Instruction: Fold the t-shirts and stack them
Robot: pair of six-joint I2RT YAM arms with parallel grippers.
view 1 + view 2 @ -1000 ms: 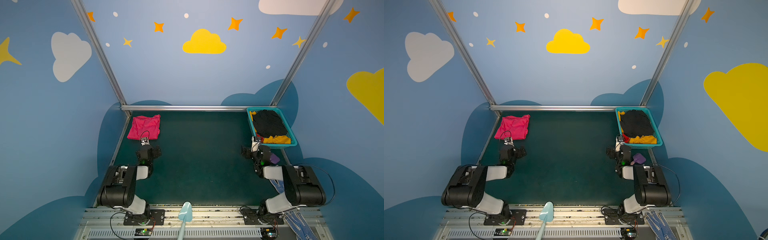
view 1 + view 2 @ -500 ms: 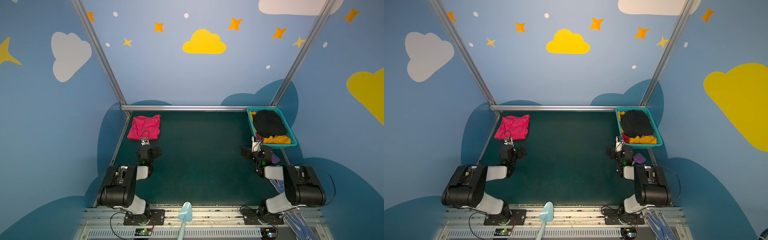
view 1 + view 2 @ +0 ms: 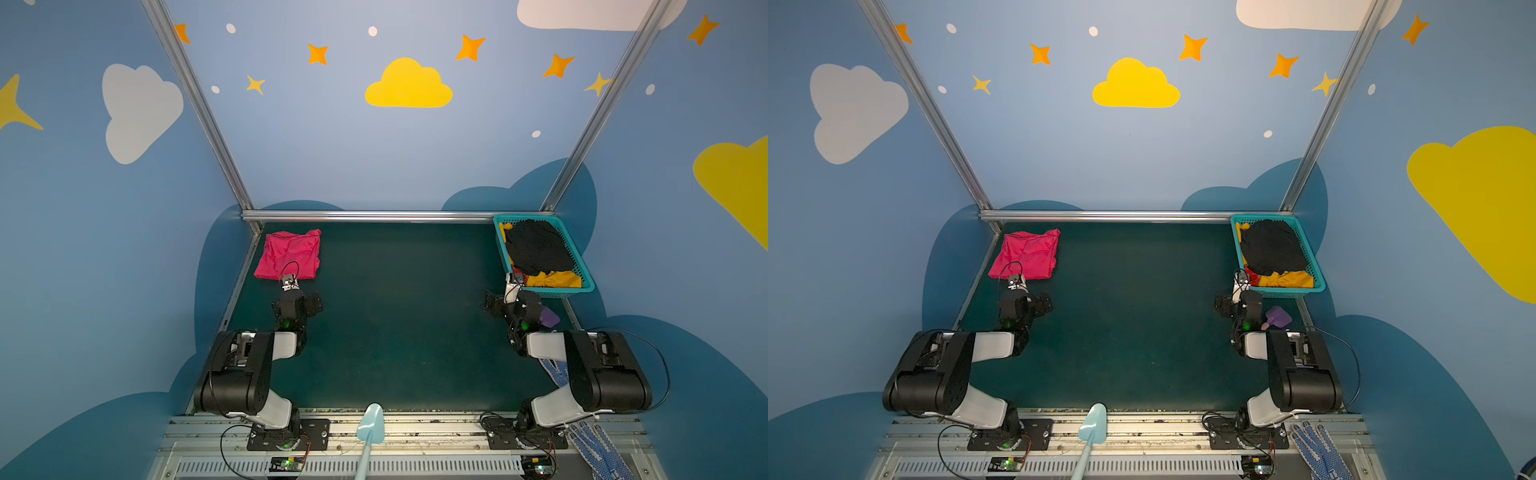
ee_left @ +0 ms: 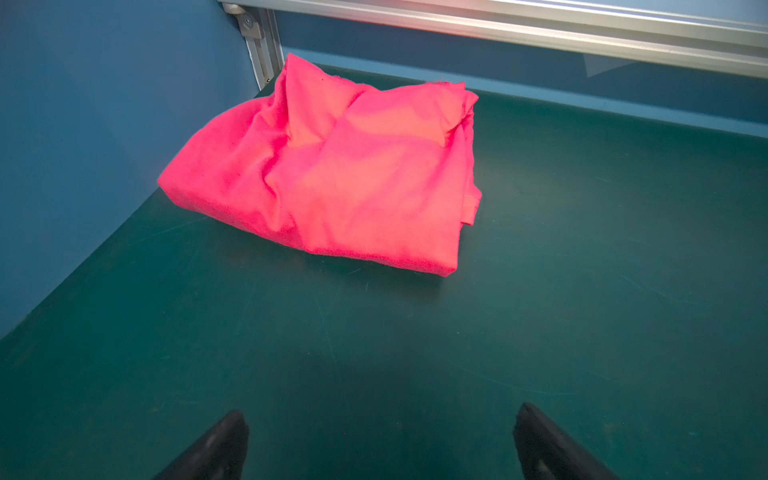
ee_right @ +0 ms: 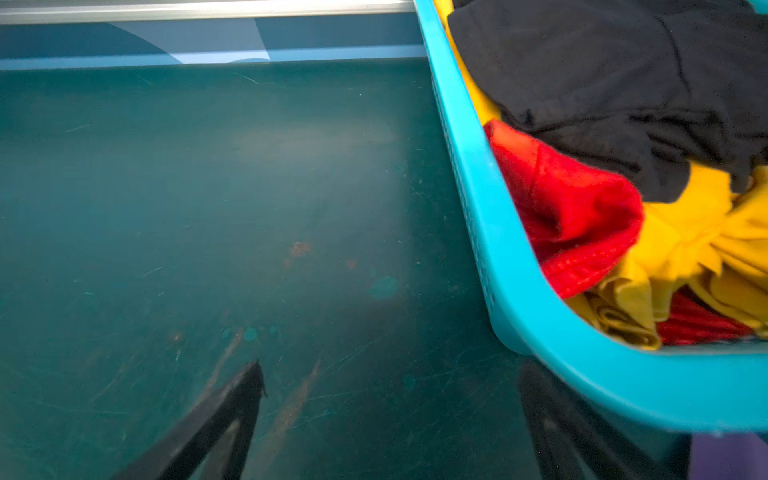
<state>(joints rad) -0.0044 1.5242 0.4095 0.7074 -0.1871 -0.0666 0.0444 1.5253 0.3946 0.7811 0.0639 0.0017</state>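
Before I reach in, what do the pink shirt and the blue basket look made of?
The pink shirt looks like soft matte cloth: it creases and slumps. The basket looks like smooth, slightly glossy plastic: rigid moulded rim, perforated wall.

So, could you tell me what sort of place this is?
Probably a robot test booth: two arms bolted to a rail, cloud-painted walls on an aluminium frame, and a teal basket of t-shirts.

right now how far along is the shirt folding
Done: one pink t-shirt lies folded in the far left corner of the mat. In hand: nothing; the left end effector and right end effector are open and empty. Left: the black shirt, yellow shirt and red garment heaped in the teal basket.
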